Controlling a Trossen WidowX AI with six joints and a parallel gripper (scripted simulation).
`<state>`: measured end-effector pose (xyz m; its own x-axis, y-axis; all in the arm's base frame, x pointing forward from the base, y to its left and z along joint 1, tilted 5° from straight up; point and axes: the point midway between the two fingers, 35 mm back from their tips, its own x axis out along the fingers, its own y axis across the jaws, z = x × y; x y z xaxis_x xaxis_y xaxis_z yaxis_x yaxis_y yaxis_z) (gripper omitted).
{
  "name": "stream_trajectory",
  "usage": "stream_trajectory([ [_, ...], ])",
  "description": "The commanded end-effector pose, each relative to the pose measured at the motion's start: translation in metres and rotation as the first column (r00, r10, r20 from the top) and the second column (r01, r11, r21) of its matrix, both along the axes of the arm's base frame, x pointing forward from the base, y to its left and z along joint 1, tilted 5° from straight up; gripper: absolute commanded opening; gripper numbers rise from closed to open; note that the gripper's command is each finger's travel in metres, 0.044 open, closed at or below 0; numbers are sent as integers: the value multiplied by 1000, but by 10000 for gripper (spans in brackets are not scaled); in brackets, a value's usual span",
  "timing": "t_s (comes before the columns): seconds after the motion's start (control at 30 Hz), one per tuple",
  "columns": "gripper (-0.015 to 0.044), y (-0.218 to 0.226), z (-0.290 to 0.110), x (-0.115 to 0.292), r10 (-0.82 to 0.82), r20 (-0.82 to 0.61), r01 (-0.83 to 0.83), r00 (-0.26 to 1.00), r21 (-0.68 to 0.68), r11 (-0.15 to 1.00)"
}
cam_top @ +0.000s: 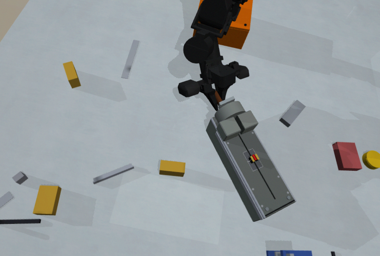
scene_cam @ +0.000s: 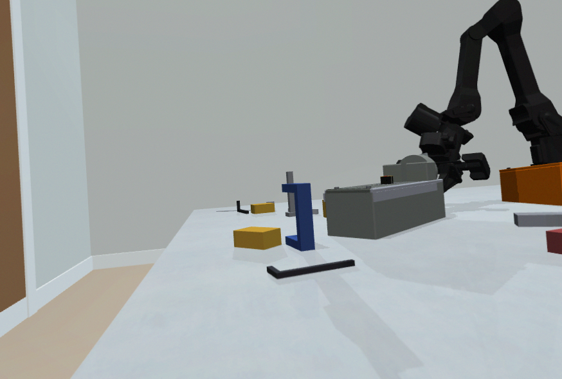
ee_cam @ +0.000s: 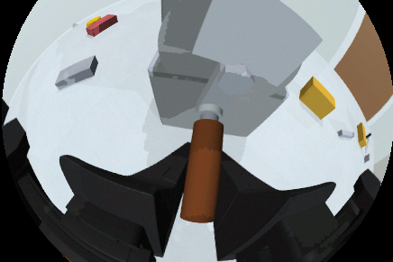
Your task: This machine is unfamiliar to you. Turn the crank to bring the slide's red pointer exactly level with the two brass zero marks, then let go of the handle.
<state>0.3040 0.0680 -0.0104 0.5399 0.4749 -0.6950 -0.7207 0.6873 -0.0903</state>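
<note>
A grey box-shaped machine lies slanted on the table. Its slide carries a red pointer that sits between two brass marks, about level with them; in the exterior view the slide shows as a small dark block on top. A grey round crank disc is at the machine's near end. My gripper is shut on the crank's brown handle, which sticks out from the disc.
An orange block carries the arm's base. Yellow blocks, grey bars, a red block, a yellow disc, a blue bracket and a black L-bar lie scattered.
</note>
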Motion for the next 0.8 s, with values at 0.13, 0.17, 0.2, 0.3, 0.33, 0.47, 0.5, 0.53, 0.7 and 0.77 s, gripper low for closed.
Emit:
stream_trajectory([
  [0.13,184,0,0,0,0,0,0,1000,0,1000],
  [0.17,210,0,0,0,0,0,0,1000,0,1000],
  [0.2,236,0,0,0,0,0,0,1000,0,1000],
  [0.3,315,0,0,0,0,0,0,1000,0,1000],
  [0.33,341,0,0,0,0,0,0,1000,0,1000],
  [0.47,440,0,0,0,0,0,0,1000,0,1000],
  [0.5,440,0,1,0,0,0,0,1000,0,1000],
  [0.53,440,0,2,0,0,0,0,1000,0,1000],
  [0.7,440,1,16,1,0,1,0,1000,0,1000],
  [0.77,440,1,22,1,0,1,0,1000,0,1000],
])
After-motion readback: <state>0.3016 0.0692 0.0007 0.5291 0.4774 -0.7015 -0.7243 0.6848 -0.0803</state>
